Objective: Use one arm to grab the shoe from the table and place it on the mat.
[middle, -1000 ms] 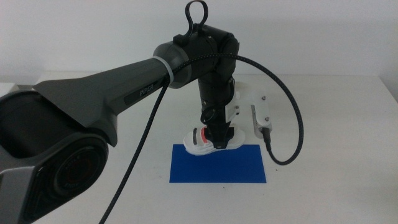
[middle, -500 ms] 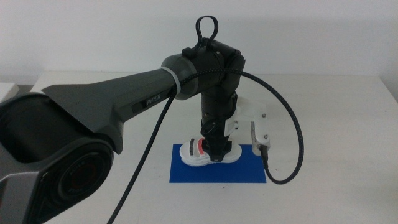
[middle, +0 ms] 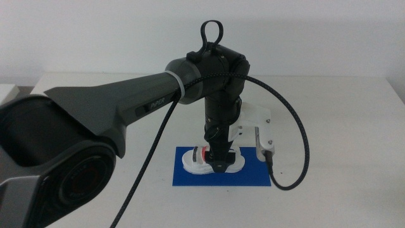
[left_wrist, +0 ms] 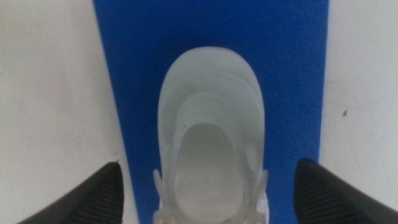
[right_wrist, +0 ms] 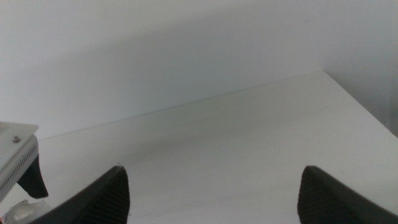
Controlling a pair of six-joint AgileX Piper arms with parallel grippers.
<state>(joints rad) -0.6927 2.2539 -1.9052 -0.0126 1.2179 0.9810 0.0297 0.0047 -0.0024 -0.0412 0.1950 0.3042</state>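
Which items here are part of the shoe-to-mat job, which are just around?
In the job:
- shoe, lying on the mat
- mat, blue, under the shoe
- left gripper, jaws spread wide on either side of the shoe
- table, white

Just around:
- right gripper, open, waiting over bare table
- black cable looping off the working arm

Desk (middle: 354, 126): smooth white surface, matt, faint specks visible in left wrist view.
Mat (middle: 253, 177): flat solid blue, matt, even finish, thin sheet look, lower centre of middle view.
Shoe (left_wrist: 211, 130): white, soft matt rubbery or plastic look, smooth moulded ridges; red strap visible in middle view.
Arm (middle: 114, 107): dark grey casing, plastic-like, satin sheen; braided black cable (middle: 302, 126); white matt plastic fitting (middle: 256, 117) at centre right.
Left end effector (middle: 218, 166): black, matt.
Right end effector (right_wrist: 211, 199): dark matt jaws.
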